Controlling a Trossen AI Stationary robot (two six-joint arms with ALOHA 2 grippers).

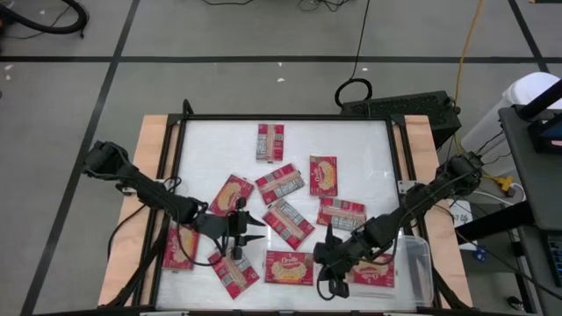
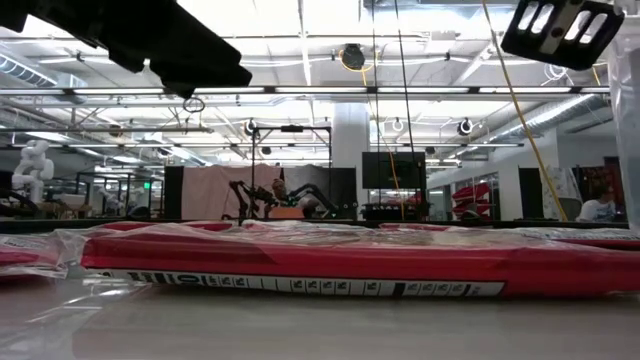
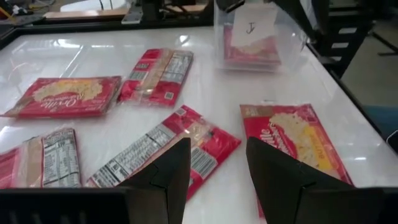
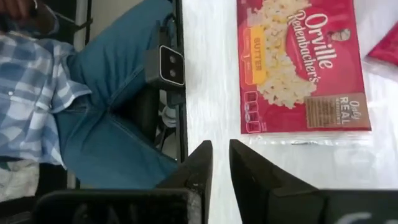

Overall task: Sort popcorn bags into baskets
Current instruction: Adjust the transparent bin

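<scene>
Several red popcorn bags (image 1: 288, 222) lie flat and scattered on the white table. One more bag (image 1: 376, 274) lies inside the clear basket (image 1: 414, 262) at the near right corner; the left wrist view shows that basket (image 3: 292, 37) too. My left gripper (image 1: 260, 228) hovers open above the table's near left part, over a bag lying print side up (image 3: 155, 149), with nothing between its fingers. My right gripper (image 1: 325, 256) hangs just left of the basket. Its fingers (image 4: 205, 165) stand a narrow gap apart with nothing in it, beside a picture-side-up bag (image 4: 298, 68).
A black frame (image 1: 281, 117) runs round the table top. At the near edge a small camera (image 4: 168, 65) is mounted, and a seated person in jeans and a checked shirt (image 4: 99, 112) is close behind it. A bag (image 2: 300, 265) lies right in front of that camera.
</scene>
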